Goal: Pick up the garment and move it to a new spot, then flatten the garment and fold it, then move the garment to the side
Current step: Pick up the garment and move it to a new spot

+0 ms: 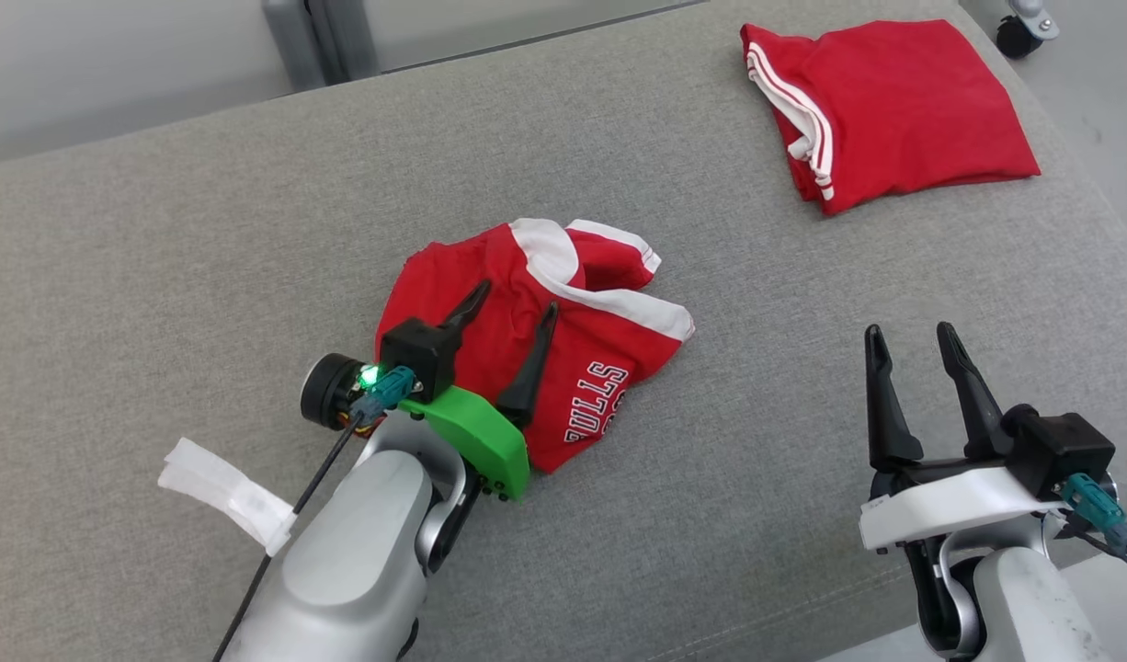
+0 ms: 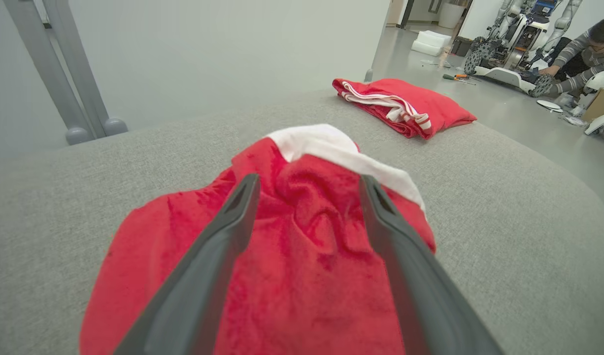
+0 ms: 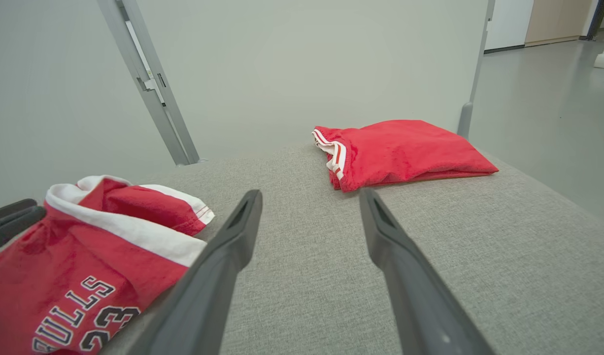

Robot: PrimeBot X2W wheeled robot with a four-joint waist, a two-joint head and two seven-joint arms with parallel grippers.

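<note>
The right gripper hovers nearest, over bare grey cushion, its fingers spread wide and holding nothing. The left gripper is just above the jersey, jaws also apart. In the left wrist view the fingers straddle a rumpled ridge of red cloth without pinching it. The jersey sits mid-cushion as a crumpled heap, with its white trim bunched at the far side and the lettering turned toward the right gripper. Since it lies unheld and still bunched up, the step in hand appears to be flattening, though a first pick-up cannot be ruled out. The next move probably calls for both grippers to find separate edges. The left could take the near hem, and the right would first have to cross the gap to the lettered side before they draw the cloth apart and smooth it. Farther off, well apart at the cushion's far right corner, is a folded garment.
</note>
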